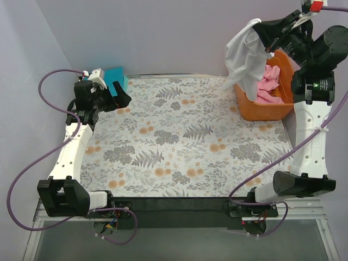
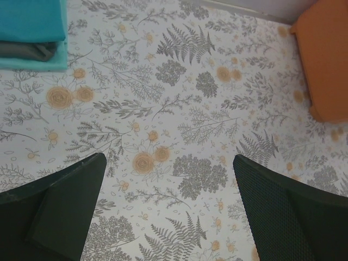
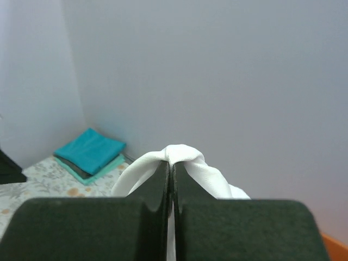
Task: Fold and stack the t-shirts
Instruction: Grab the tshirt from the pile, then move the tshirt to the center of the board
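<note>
- Closest to the lens in the right wrist view, the right gripper (image 3: 169, 168) has its two black fingers pressed together on a bunched fold of the white t-shirt (image 3: 187, 160); no gap shows between them.
- Largest in the overhead view, the table (image 1: 179, 136) wears a floral cloth; its middle lies to the left of the raised shirt.
- From that pinch the white t-shirt hangs down, its long axis roughly vertical; its lower edge drapes over the left rim of the orange tub (image 1: 261, 111); the right arm is the one holding it, and the next move, judged from this, is a carry leftward and down to spread it flat.
- Inside the tub the pink t-shirt (image 1: 267, 84) lies crumpled, unfolded.
- At the far left corner the teal t-shirt (image 1: 115, 76) sits folded, a grey layer showing in the stack.
- Just beside that stack, the left gripper (image 2: 167, 157) hovers above the cloth with fingers spread wide, holding nothing; it is well apart from the white shirt.
</note>
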You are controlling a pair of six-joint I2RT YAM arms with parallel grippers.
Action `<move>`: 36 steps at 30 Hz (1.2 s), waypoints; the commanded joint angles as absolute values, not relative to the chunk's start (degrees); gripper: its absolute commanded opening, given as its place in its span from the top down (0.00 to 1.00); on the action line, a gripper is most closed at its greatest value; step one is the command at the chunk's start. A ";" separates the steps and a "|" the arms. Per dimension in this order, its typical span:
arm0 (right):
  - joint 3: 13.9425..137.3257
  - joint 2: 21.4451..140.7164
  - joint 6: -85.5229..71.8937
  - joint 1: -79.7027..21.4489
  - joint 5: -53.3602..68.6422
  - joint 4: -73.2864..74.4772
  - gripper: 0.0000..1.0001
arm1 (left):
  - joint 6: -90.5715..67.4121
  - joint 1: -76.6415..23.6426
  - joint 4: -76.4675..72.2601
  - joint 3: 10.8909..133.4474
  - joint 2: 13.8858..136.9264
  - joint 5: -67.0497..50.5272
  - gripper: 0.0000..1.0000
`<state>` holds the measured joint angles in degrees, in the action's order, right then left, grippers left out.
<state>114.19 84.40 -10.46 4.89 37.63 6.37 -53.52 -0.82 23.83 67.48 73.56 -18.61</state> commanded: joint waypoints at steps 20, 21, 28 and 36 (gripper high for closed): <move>71.41 74.35 -5.93 -15.90 47.02 0.42 0.96 | -45.56 3.43 21.53 64.87 67.94 -31.80 0.02; 70.15 74.70 -4.32 -17.04 47.46 3.92 0.87 | -44.14 3.51 21.79 64.34 67.94 -33.38 0.02; 61.97 73.48 9.31 -19.25 42.29 22.13 0.08 | -27.70 -1.72 26.71 57.40 65.40 -42.55 0.02; 50.12 71.02 6.34 -12.13 35.07 25.84 0.21 | -17.06 -20.36 26.98 50.19 68.90 -31.04 0.19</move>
<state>54.04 71.68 6.26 -13.02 37.82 22.76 -23.86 -15.00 26.46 51.11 67.46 -35.31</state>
